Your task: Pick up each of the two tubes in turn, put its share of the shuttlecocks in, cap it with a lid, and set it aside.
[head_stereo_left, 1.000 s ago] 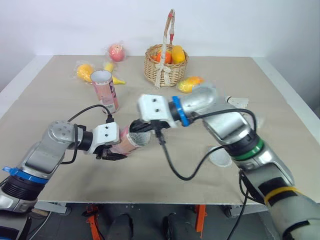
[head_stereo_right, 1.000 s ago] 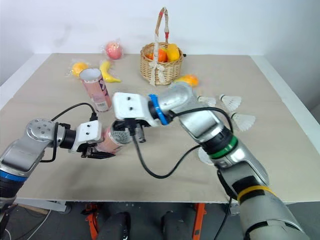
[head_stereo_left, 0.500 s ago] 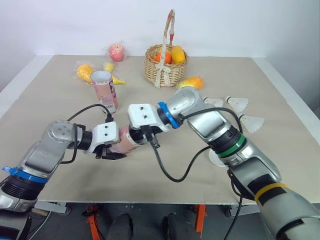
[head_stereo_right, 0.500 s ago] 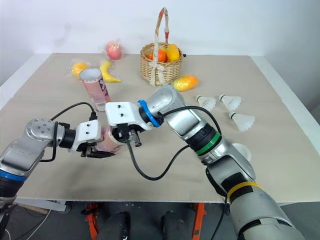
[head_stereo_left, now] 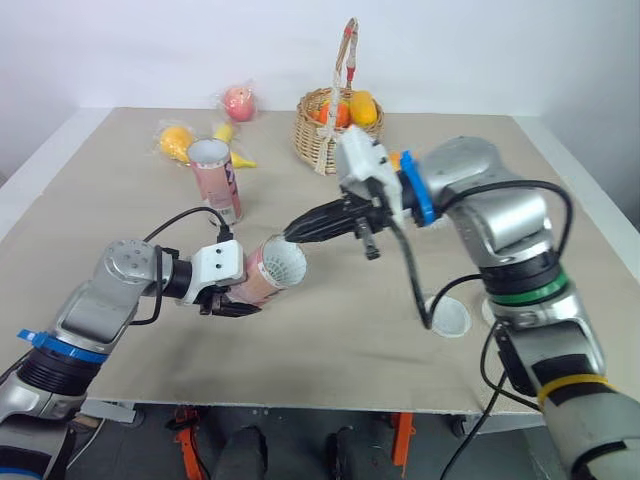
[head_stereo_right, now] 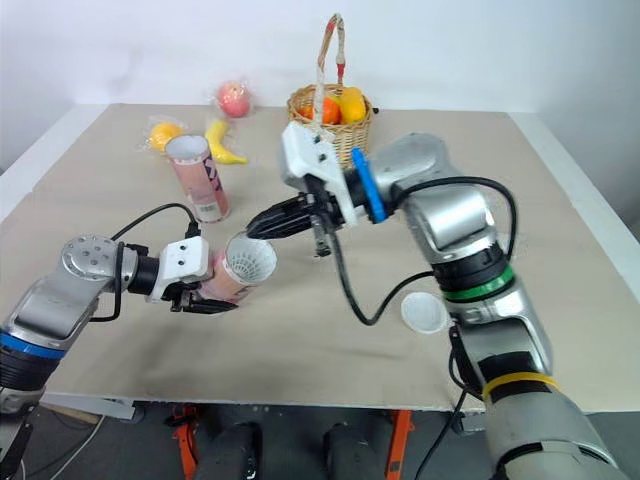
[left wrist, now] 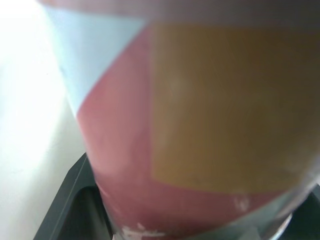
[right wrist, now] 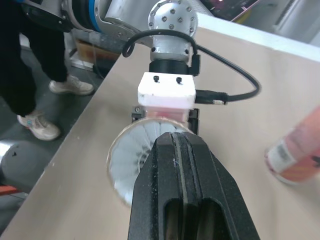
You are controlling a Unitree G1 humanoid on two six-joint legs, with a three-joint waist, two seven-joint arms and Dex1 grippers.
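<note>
The left tool (head_stereo_left: pixel 232 302) is clenched around the lower end of a pink tube (head_stereo_left: pixel 262 280). The tube lies tilted just over the worktop (head_stereo_left: pixel 330 340), with its open mouth turned up and toward the right arm. In the left wrist view the tube's pink and yellow label sits squarely between the black fingers (left wrist: pixel 65 200). A white shuttlecock (head_stereo_left: pixel 285 265) sits inside the tube's mouth, its feathered skirt facing out and ringed by the rim.

The right tool (head_stereo_left: pixel 293 233) has its two fingers pressed together with nothing between them. Its tip hangs just above the far edge of the held tube's mouth; whether it touches the rim or the feathers I cannot tell. The right wrist view looks down along those closed fingers straight at the feather ring.

A second pink tube (head_stereo_left: pixel 214 182) stands upright beyond the held tube, on the left arm's side, open end up. A round white lid (head_stereo_left: pixel 450 318) lies flat on the worktop well to the right of the held tube, past the right arm's cable. Well beyond the held tube, at the back, stands a wicker basket (head_stereo_left: pixel 333 128) of fruit. Past the upright tube lie a banana (head_stereo_left: pixel 240 158), an orange fruit (head_stereo_left: pixel 176 141) and a peach (head_stereo_left: pixel 238 102). A person (right wrist: pixel 30 65) in dark trousers stands on the floor beyond the worktop's edge.
</note>
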